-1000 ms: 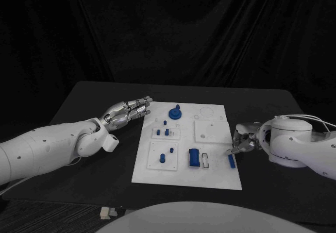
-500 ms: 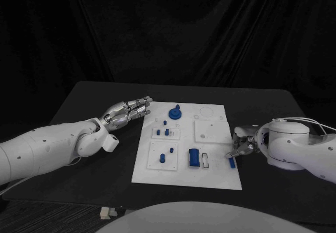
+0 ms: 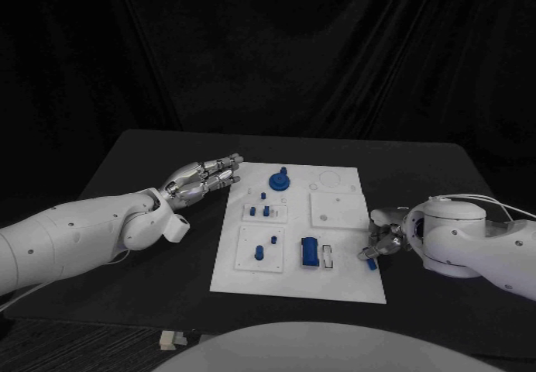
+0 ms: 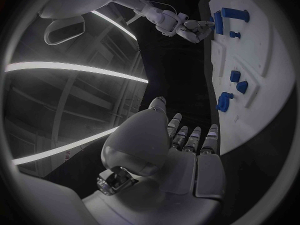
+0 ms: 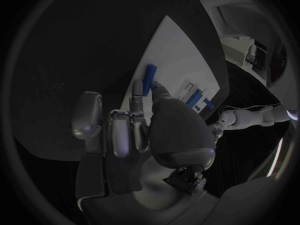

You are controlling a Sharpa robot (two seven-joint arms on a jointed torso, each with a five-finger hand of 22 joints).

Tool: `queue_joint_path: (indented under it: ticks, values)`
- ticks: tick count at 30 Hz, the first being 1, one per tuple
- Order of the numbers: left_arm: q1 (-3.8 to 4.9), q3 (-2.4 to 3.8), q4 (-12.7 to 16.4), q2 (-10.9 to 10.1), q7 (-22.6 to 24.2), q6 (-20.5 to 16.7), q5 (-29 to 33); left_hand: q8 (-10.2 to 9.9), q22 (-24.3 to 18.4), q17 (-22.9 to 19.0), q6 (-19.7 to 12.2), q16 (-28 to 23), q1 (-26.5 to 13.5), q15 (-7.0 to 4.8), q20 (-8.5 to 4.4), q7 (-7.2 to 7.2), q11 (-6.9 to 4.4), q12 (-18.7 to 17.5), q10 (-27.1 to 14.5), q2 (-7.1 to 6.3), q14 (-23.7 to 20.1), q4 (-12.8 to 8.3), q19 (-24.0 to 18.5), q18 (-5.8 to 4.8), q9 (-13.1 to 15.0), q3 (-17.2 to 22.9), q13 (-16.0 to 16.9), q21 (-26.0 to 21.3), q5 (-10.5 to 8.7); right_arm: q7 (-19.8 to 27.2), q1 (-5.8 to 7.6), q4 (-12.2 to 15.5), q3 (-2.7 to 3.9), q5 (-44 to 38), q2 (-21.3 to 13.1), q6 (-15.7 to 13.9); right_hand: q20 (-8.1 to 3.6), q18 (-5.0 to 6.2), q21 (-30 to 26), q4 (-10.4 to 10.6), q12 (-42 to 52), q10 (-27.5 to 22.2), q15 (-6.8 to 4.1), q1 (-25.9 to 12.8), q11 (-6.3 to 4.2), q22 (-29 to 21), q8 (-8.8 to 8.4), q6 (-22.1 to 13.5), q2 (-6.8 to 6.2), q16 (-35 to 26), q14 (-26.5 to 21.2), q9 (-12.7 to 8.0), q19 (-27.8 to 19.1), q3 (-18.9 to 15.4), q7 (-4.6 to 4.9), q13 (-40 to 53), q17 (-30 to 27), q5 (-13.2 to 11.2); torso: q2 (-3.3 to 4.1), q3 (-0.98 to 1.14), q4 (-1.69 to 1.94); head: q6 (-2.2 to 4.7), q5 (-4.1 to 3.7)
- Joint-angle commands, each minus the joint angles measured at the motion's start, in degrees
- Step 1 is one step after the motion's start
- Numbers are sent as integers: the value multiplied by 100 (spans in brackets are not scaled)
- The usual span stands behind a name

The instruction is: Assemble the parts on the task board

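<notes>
- While the white rectangular task board [image 3: 300, 275] lies at the centre of the black table [image 3: 134, 155], its near edge carries no parts.
- At the board's 4 o'clock edge, the right silver hand [image 3: 382, 236] has its fingertips [image 5: 155, 86] at a slim blue bar part [image 3: 369, 261]. From the right wrist view the fingertips appear to touch the bar's end; whether they pinch it cannot be told.
- Just beside the bar, toward 9 o'clock, stand a blue rectangular block [image 3: 307, 253] and a white slotted piece [image 3: 328, 256]; further toward 9 o'clock, a short blue peg [image 3: 259, 251] sits on a raised white tile.
- At the board's 10 o'clock, the left silver hand [image 3: 204, 180] hovers just off the edge, fingers straight and pressed together, holding nothing.
- At the far edge, near 12 o'clock, stands a blue round knob part [image 3: 277, 180].
- Judged step: securing the bar. The next move calls for a firm pinch and lift, then alignment with its seat.
</notes>
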Motion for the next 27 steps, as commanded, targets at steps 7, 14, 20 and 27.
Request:
queue_joint_path:
  ticks: [7, 14, 20, 27]
  values:
    - [-8, 6, 9, 6, 313, 43, 40, 11, 0, 5, 0, 24, 52, 21, 1, 19, 24, 11, -5, -2, -16, -21, 27, 64, 2, 35, 3, 27, 30, 22, -49, 19, -8, 47, 21, -220, 29, -58, -145, -538, 14, 609, 33, 502, 10, 799, -283, -95, -88, -93, 362, 123, -43, 462, 34, 1510, 233, 1592, 0, -1, 2, -1, 17]
    - [-10, 6, 3, 6, 310, 45, 40, 9, -1, 4, -7, 23, 61, 20, 1, 22, 27, 10, -6, -2, -18, -33, 28, 63, 1, 44, 2, 28, 41, 122, -52, 51, -8, 419, 9, -497, 61, -47, -216, -986, 14, 609, 77, 509, 69, 790, -385, -89, -219, -112, 354, 314, -60, 1222, 106, 1510, 183, 1681, -1, 0, 1, -1, 26]
    - [-11, 6, -2, 10, 310, 47, 40, 7, -1, 4, -12, 22, 69, 19, 1, 22, 27, 9, -8, -1, -20, -45, 29, 62, 0, 55, 2, 28, 52, 257, -51, 93, -7, 910, -33, -918, 99, -45, -233, -1325, 14, 609, 113, 150, 111, 789, -489, -116, -357, -123, 348, 493, -64, 2004, 158, 1510, 145, 1731, 1, 0, -1, -1, 29]
    - [-11, 6, -4, 9, 308, 42, 40, 7, -1, 4, -10, 21, 75, 18, 1, 22, 27, 9, -10, 1, -20, -53, 30, 62, 0, 62, 2, 29, 61, 381, -20, 138, -6, 1950, -90, -1318, 107, -33, -278, -1414, 14, 609, 122, -149, 121, 777, -546, -132, -384, -119, 349, 571, -75, 2281, 170, 1510, 142, 1867, -1, 0, 1, -1, 29]
